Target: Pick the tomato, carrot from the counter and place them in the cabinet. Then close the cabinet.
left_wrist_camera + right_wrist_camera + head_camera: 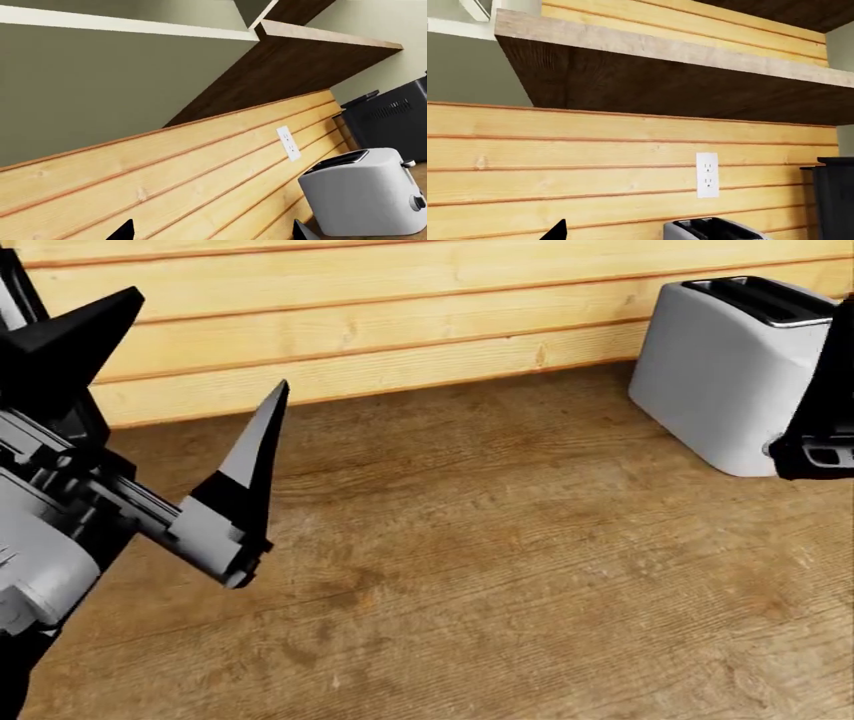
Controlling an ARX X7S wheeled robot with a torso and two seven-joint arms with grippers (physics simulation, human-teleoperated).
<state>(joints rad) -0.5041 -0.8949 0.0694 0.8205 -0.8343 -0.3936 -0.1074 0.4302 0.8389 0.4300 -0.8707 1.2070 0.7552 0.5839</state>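
Left gripper [200, 370] is raised over the counter [507, 570], fingers spread wide, nothing between them. Ahead of it is the plank backsplash [400, 310]; the white toaster [727, 370] stands well off to its right, against that wall. Right gripper – only a black sliver shows beside the toaster, can't tell its spread. Tomato and carrot aren't visible in any view – location unknown. Wall outlet [707, 175] sits above the toaster.
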